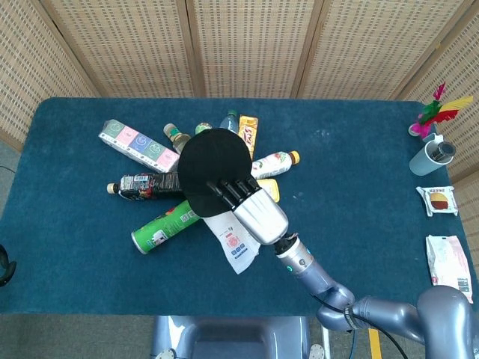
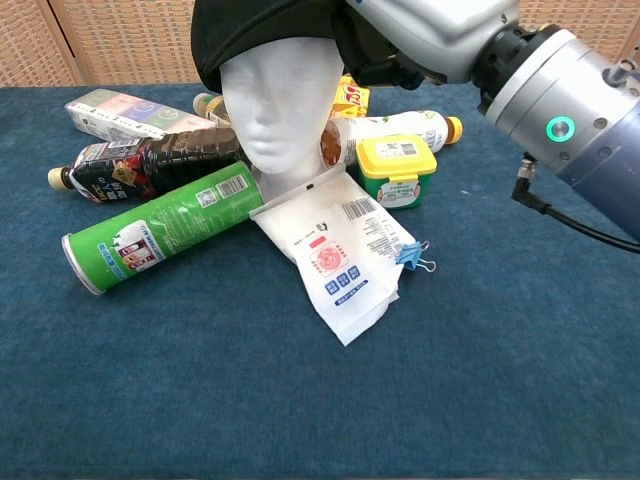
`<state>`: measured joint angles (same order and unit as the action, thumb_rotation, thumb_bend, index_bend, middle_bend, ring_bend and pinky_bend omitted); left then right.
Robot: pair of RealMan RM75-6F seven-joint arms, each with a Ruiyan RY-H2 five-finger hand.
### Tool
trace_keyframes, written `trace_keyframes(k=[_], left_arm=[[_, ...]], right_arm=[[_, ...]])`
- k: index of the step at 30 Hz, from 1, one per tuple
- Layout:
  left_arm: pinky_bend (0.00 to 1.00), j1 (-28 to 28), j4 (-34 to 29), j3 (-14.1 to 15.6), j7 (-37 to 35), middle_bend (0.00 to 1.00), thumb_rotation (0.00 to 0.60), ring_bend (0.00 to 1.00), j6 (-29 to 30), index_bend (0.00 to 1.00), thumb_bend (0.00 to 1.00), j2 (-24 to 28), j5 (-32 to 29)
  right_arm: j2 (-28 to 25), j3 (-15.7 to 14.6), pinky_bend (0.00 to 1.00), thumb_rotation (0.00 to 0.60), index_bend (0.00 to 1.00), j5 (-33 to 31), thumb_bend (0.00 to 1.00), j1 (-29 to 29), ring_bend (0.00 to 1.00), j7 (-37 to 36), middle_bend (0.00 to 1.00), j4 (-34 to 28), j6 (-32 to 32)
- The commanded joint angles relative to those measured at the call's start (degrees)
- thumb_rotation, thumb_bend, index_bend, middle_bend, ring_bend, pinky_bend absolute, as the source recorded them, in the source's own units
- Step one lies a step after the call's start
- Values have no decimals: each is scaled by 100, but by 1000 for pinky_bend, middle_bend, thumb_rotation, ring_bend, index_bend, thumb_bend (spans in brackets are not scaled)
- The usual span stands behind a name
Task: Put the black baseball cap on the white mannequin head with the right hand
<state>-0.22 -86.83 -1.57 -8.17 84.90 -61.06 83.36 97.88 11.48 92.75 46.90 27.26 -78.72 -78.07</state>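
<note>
We see the soft, round black cap [image 1: 212,166] sitting on the smooth white head [image 2: 275,105], its brim low over the forehead. Our right hand [image 1: 253,211] lays its dark fingers [image 1: 228,190] on the cap's rim; we cannot tell whether they pinch it. A grey cup [image 1: 432,156] stands near the table's [image 1: 359,224] right edge.

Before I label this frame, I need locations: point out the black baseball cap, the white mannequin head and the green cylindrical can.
black baseball cap [image 1: 212,164], head view, crown top.
white mannequin head [image 2: 275,105], chest view, face.
green cylindrical can [image 2: 160,226], chest view, side wall.
</note>
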Motion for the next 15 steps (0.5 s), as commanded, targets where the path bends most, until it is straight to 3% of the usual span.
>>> trace_keyframes(k=[1,15], left_arm=[[325,-8,-20,-2,20,522,600,386,-1,663,337,1,5],[325,-36,-111,-7,103,522,600,386,-7,664,337,26,15]], right_arm=[[-115,-67,398,600,39,-64,845,-105,314,-14,239,-92,60],[-224,-90,391,600,24,96,843,-208,311,-116,235,-269,73]])
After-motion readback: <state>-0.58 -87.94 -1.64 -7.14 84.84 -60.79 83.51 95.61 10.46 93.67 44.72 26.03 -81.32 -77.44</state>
